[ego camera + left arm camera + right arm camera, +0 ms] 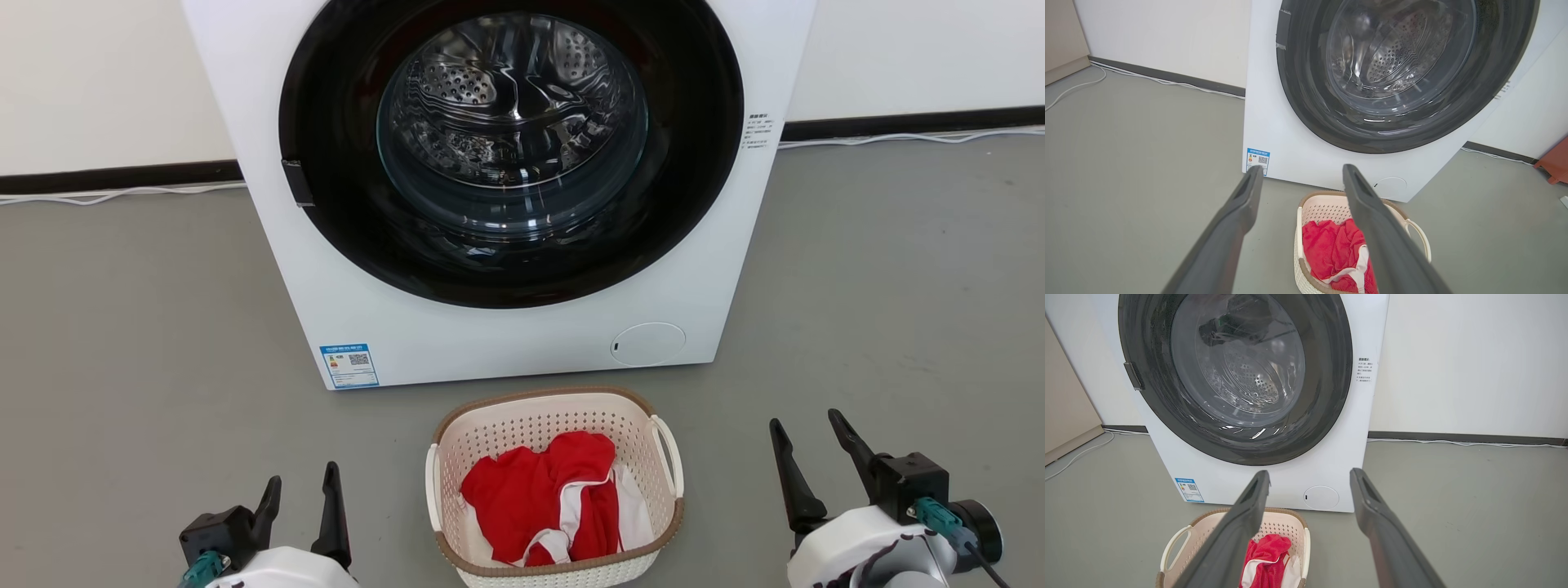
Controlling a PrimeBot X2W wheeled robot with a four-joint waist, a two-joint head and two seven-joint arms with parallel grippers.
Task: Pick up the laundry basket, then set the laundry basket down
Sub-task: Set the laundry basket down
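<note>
The left gripper (302,478) hovers low at the basket's left, its two dark fingers spread wide with nothing between them, clear of the basket. The right gripper (804,420) hovers on the other side, a little farther off, fingers likewise spread and empty.

Between them the basket (522,429) stands upright on the grey floor (122,367), touched by neither gripper. A brown rim runs round its top and a white loop handle sits on each side. Inside lies a crumpled red cloth (531,490) with white trim, over something white.

Just behind the basket stands a white washer (490,343); through its round, dark-framed glass door (326,204) the steel drum (506,98) shows. A blue sticker (349,365) sits at its lower left corner and a round cover (647,344) at its lower right. A white cable (122,194) runs along the dark skirting behind.
</note>
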